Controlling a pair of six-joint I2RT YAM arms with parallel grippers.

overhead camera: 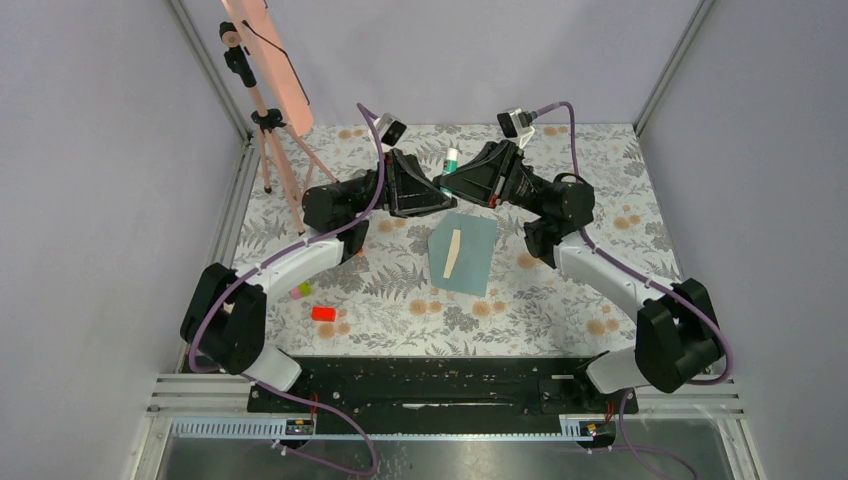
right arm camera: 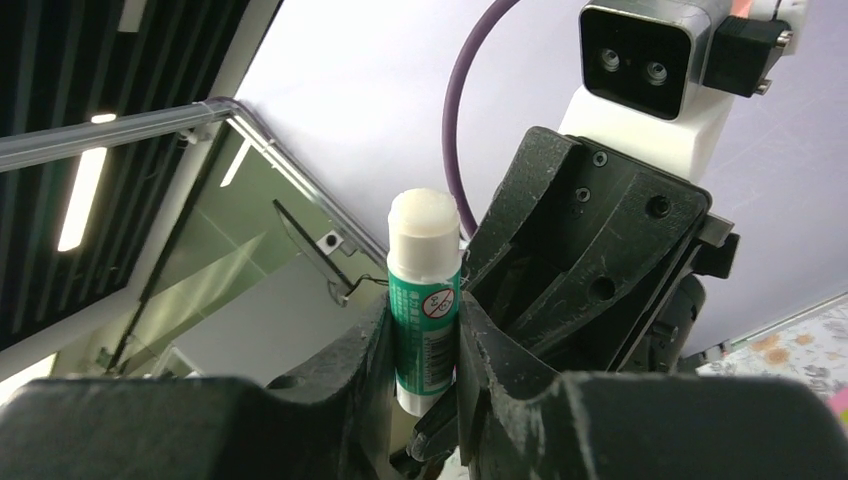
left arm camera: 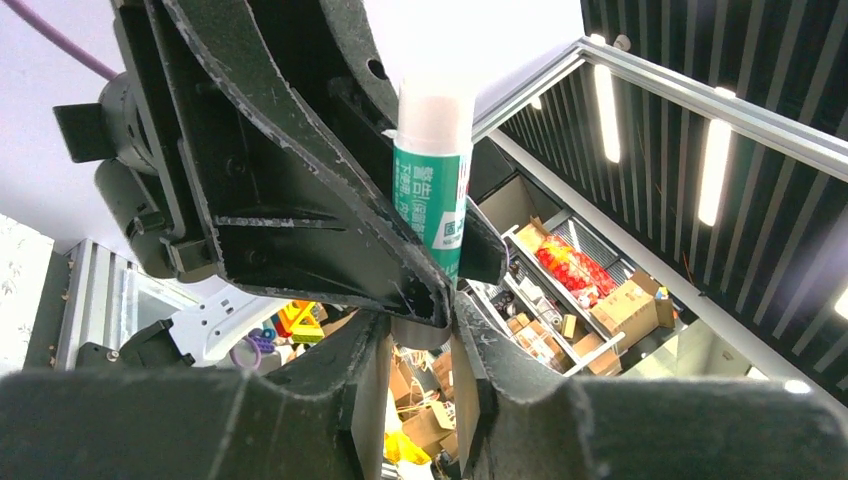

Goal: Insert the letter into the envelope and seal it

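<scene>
The teal envelope (overhead camera: 475, 262) lies flat at the table's middle. The letter (overhead camera: 453, 256) shows as a narrow tan strip lying on it. Both grippers are raised above the table behind the envelope and meet tip to tip. My right gripper (overhead camera: 452, 182) (right arm camera: 425, 335) is shut on the green body of an upright glue stick (overhead camera: 451, 160) (right arm camera: 424, 300) with a white top. My left gripper (overhead camera: 441, 192) (left arm camera: 420, 335) has its fingertips closed on a grey end just under the stick (left arm camera: 432, 200). One left fingertip shows below the stick in the right wrist view.
A tripod (overhead camera: 268, 150) with a salmon-pink panel (overhead camera: 270, 55) stands at the back left. A red block (overhead camera: 323, 313) and a small pink and green piece (overhead camera: 301, 291) lie on the flowered tabletop near the left arm.
</scene>
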